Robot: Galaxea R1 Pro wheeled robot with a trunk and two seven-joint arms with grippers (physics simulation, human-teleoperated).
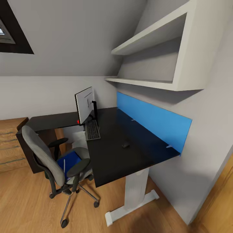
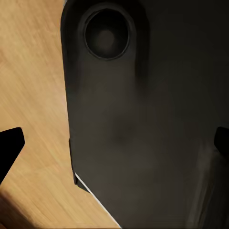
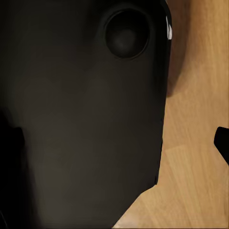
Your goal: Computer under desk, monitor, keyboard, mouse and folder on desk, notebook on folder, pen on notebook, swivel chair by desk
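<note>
At the far left edge of the head view stand light oak drawers with long bar handles [image 1: 8,142], and a dark-framed skylight [image 1: 9,32] cuts into the sloped pale grey wall at the upper left. Right of the drawers, at lower left, the grey upholstered swivel chair with black armrests and a chrome five-star base [image 1: 48,155] stands on the light wood plank floor [image 1: 29,207], its seat close to the front edge of the bench. On that seat lies the thick bright blue folder [image 1: 69,160], with a thin pale grey pen [image 1: 64,164] resting on it.

The large L-shaped glossy black-topped bench [image 1: 129,155] fills the middle of the frame on a white leg [image 1: 134,194]. Near its back left stands the wide thin flat monitor [image 1: 84,105], seen nearly edge-on, a red dot at its lower corner. Just in front of it lies the slim dark grey keyboard [image 1: 92,130]. To the right, apart from the keyboard, the small black oval mouse [image 1: 126,144] sits on the bench top. A blue back panel [image 1: 152,121] runs along the wall at right, beneath white wall shelves [image 1: 152,61].

In the left wrist view, a dark fingertip [image 2: 9,145] of the left end effector shows over wood floor beside a dark rounded robot body [image 2: 143,119]; the fingers look spread apart. In the right wrist view, a fingertip [image 3: 222,140] of the right end effector sits at the frame edge; whether it is apart or together I cannot tell.
</note>
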